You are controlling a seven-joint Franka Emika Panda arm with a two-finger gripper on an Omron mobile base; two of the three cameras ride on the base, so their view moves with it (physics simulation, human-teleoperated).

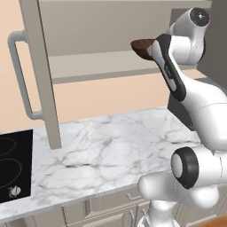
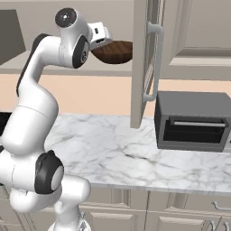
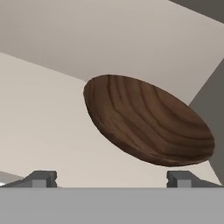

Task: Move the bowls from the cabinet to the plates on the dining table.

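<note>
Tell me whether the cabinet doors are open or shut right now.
Open. The cabinet has both doors swung out edge-on, baring the shelf where the brown bowl sits, with the tool just before it.

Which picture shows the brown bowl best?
The hand view: the brown bowl is big there, wood grain clear, nothing covering it. In the right base view it sits small in the cabinet; in the left base view the arm hides most of it.
</note>
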